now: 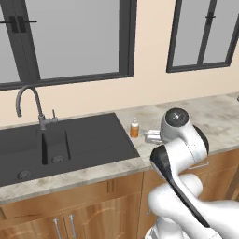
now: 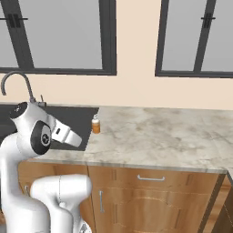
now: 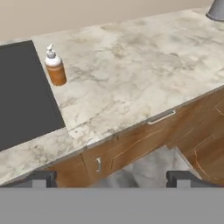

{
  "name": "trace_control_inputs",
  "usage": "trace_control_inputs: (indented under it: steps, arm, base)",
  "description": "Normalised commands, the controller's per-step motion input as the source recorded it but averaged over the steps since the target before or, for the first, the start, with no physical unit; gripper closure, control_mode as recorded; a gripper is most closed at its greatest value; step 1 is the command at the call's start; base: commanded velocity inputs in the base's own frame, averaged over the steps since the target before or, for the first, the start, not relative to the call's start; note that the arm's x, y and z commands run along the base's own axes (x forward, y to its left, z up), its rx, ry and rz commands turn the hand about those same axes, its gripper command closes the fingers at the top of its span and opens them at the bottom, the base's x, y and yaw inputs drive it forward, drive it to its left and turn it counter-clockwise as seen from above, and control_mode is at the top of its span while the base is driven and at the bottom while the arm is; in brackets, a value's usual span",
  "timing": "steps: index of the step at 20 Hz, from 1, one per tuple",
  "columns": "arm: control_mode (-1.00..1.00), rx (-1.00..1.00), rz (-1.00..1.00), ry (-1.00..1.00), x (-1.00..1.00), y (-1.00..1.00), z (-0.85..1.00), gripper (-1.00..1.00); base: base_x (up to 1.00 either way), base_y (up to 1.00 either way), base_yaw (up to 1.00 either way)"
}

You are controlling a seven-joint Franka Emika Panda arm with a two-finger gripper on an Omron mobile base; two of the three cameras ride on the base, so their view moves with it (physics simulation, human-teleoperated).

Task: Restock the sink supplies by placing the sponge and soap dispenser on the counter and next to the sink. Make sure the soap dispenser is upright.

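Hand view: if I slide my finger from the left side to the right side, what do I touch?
Sink → soap dispenser standing upright → counter → drawer handle → grey thing in the top corner.

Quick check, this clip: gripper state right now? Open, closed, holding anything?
Gripper: open, fingertips spread wide apart, holding nothing. The soap dispenser stands upright on the counter beside the sink, away from it.

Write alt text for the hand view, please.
A soap dispenser stands upright on the marbled counter, just beside the black sink. Brown cabinet fronts run below, and the tool's open fingertips rise at the bottom.
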Motion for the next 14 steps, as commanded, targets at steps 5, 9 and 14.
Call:
trace_control_inputs:
  steps: [5, 9, 14]
  arm:
    - [-1.0, -0.01, 0.17, 0.12, 0.0, 0.06, -0.17, -1.0]
    - [1.0, -0.01, 0.03, -0.02, -0.06, 0.0, -0.02, -1.0]
    - [1.0, 0.0, 0.0, 0.0, 0.0, 0.0, 0.0, -1.0]
  base:
    - [0.0, 0.0, 0.0]
    - [-0.33, 0.0, -0.15]
    - [-0.81, 0.0, -0.74]
